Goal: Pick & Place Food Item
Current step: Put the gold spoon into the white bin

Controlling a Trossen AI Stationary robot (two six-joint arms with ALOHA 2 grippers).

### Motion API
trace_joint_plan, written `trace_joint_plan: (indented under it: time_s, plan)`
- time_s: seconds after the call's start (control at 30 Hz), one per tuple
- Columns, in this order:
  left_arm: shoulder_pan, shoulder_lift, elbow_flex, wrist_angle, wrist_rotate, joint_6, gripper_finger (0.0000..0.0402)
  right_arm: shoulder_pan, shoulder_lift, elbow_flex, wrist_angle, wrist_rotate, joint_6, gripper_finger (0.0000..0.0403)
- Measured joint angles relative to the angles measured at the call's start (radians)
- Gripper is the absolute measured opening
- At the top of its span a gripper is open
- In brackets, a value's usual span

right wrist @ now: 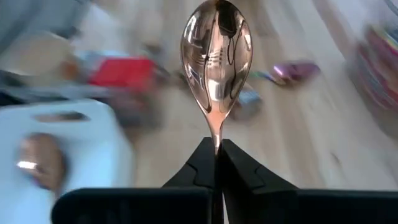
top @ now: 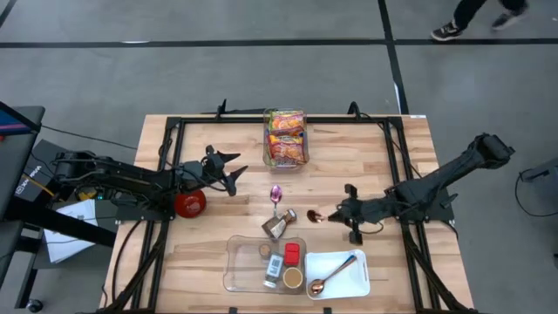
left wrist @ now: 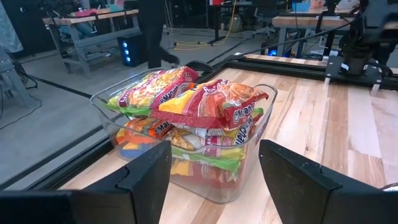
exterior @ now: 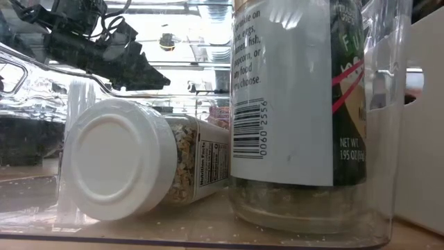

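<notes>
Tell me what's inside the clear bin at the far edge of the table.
The clear bin holds stacked snack packets in red, orange and green wrappers. How many lie underneath, and the bin's floor, cannot be seen because the top packets cover them.

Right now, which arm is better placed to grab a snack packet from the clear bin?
Left. Its gripper hangs open just beside the clear bin, facing the snack packets. The right gripper is farther off and its jaws are shut on a copper spoon.
</notes>
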Motion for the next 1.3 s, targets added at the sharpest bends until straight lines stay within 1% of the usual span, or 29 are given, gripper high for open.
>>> trace_joint_plan:
  time_s: [0.47,0.67,0.83,0.93,1.13,1.3]
  plan:
    - [0.0,0.0,0.0,0.005,-0.001,0.0,0.0237,0.164,0.003,0.001,0.267,-0.133,-0.078,0.0001]
    - [0.0,0.0,0.0,0.014,-0.001,0.0,0.0237,0.187,0.136,0.003,0.403,-0.192,-0.077,0.0001]
    - [0.0,0.0,0.0,0.03,0.008,0.0,0.0237,0.189,0.232,0.001,0.529,-0.282,-0.077,0.0001]
    - [0.0,0.0,0.0,0.038,0.011,0.0,0.0237,0.199,0.276,0.002,0.563,-0.323,-0.089,0.0001]
    - [0.0,0.0,0.0,0.064,0.011,0.0,0.0237,0.216,0.314,0.002,0.579,-0.355,-0.103,0.0001]
    - [0.0,0.0,0.0,0.085,0.011,0.0,0.0237,0.222,0.322,0.002,0.592,-0.406,-0.129,0.0001]
